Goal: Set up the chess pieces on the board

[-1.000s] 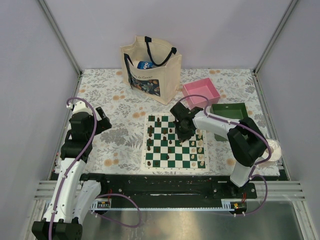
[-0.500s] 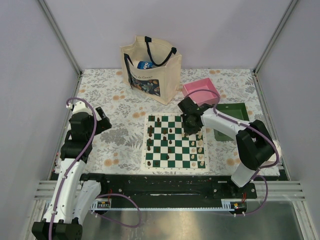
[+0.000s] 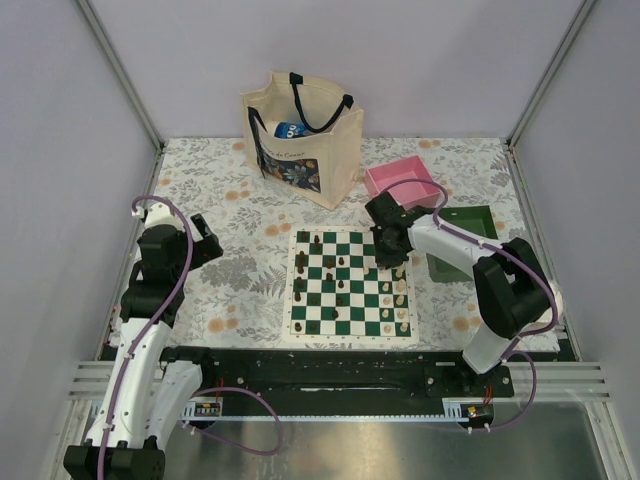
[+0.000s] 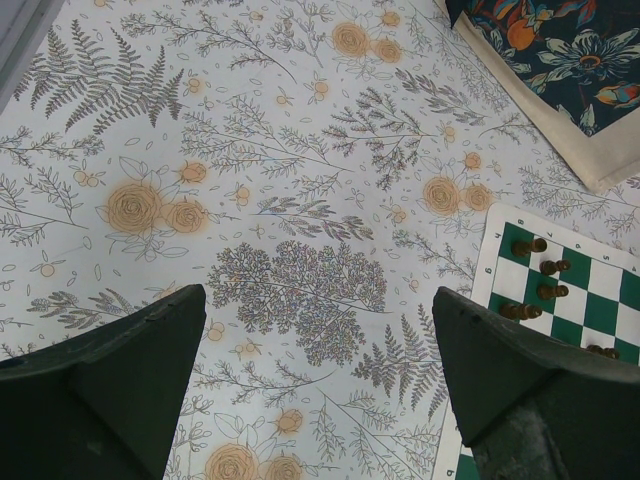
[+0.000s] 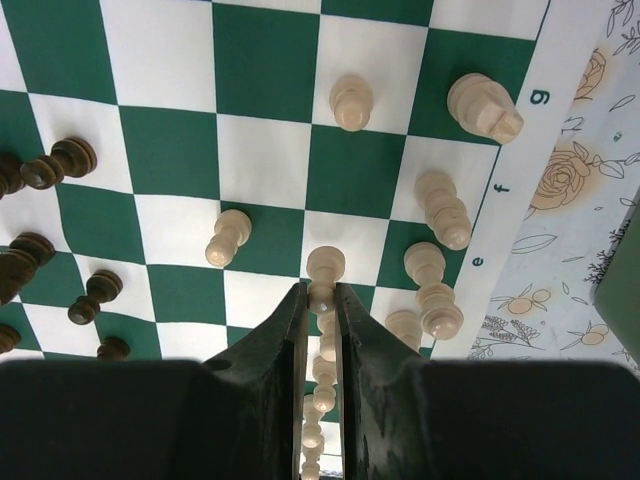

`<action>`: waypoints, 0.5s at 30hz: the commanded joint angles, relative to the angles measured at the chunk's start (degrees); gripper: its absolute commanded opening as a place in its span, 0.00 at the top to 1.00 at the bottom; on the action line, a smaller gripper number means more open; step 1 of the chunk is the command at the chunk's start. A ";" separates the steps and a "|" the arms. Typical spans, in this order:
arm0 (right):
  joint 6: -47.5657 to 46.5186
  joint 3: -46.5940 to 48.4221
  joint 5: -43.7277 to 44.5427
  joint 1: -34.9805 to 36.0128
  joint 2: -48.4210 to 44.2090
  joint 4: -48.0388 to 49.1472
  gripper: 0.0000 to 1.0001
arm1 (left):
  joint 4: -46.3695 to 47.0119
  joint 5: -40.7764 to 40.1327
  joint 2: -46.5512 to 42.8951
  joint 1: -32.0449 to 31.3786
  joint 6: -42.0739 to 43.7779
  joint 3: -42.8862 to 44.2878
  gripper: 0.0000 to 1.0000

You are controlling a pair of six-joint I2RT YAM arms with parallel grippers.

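— Chess pieces (image 5: 349,100) are the job; which one does the right hand (image 5: 322,288) have?

— A cream piece (image 5: 326,264). The fingers are almost closed, only a sliver apart. They pinch the piece so that its base pokes out past the tips. I cannot tell whether its base touches the board (image 5: 262,60).

— What has just changed?

— A second ago that hand hung over the middle of the board. It has since swung to the far right corner, near the green tray (image 3: 465,225). In the last half second it has barely shifted.

— Meaning what for the set-up?

— I judge it is bringing the cream piece home. Other cream pieces already stand in the columns along the board's right edge, beside the printed letters, and a few are close to the fingertips. Setting this one down on a free square there looks like the step in hand.

— And further out?

— Dark pieces (image 5: 60,160) keep to the left part of the board. Some stand along the left edge and several are loose on middle squares, so I would say plenty remains to do. The left hand (image 4: 320,300) has not moved. Its fingers are spread wide with nothing between them, over the floral surface (image 4: 300,210) just left of the board.
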 commanded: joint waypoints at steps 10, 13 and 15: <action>-0.63 -1.93 0.66 -0.50 2.19 2.33 0.81 | 2.22 -0.35 -0.59 0.33 -0.26 0.72 0.01; -0.63 -2.02 1.45 -0.76 2.28 2.33 0.80 | 2.13 -0.35 -0.42 0.33 -0.17 0.72 0.01; -0.72 -2.28 1.19 -0.85 2.46 2.60 0.78 | 2.31 -0.35 -0.33 0.33 -0.26 0.72 0.01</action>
